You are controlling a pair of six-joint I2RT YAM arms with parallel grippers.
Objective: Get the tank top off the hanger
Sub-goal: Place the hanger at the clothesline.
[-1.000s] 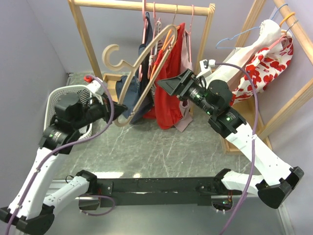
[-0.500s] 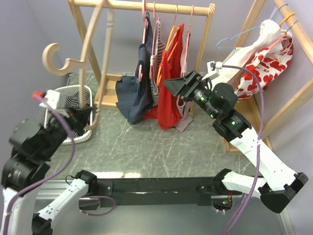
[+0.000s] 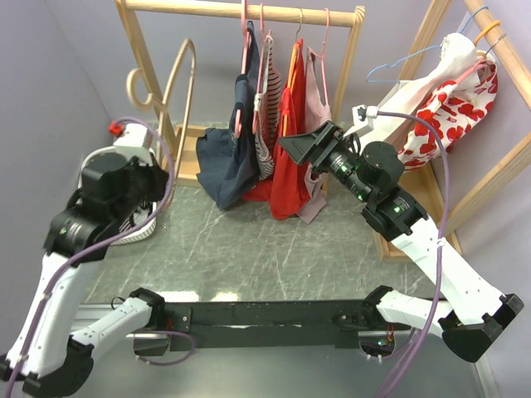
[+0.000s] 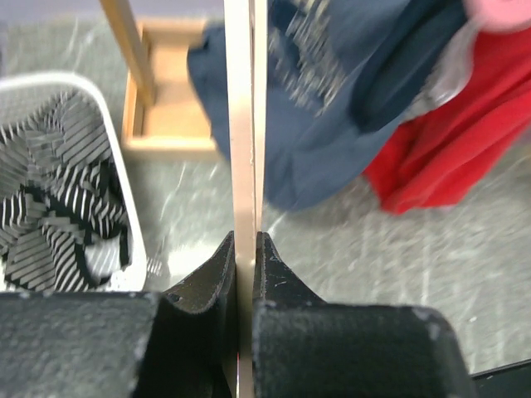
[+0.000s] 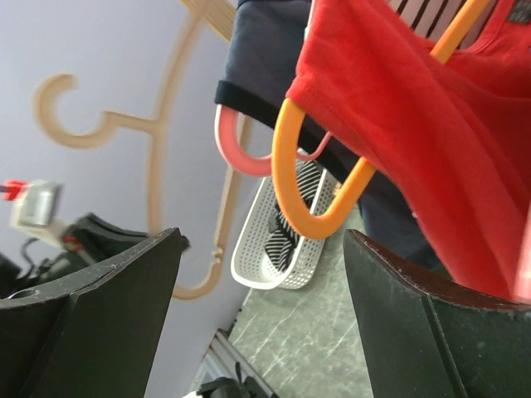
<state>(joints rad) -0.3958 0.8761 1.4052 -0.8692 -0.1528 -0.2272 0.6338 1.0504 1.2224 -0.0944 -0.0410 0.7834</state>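
Left gripper: my left gripper point(image 4: 245, 249) is clamped almost fully shut on the thin wood of the hanger point(image 3: 177, 91), which I hold upright over the left edge of the counter point(image 3: 249, 249) with its hook pointing sideways to the left.
Hanger: it is bare, with no cloth on it in any view.
Tank top: the black-and-white striped garment point(image 4: 50, 199) I take for it lies crumpled inside the white basket point(image 3: 93, 162) at the far-left corner of the counter. It sits below the hanger and apart from it.
Right gripper: my right gripper point(image 5: 261, 265) has its jaws spread wide with nothing between them. It hovers in front of the clothes on the wooden rack point(image 3: 241, 10) along the far edge, near the red garment point(image 5: 398, 124) on its orange hanger point(image 5: 332, 215).
Step in hand: I judge the pulling-off done, with the top and the hanger parted. Only the empty hanger is left in my grip.
Next move: I need a place for the hanger, either laid on the counter or hooked onto the rail. The rack's left post stands just beside it, so the hook must pass that without catching. I should let go only once the hanger is supported.
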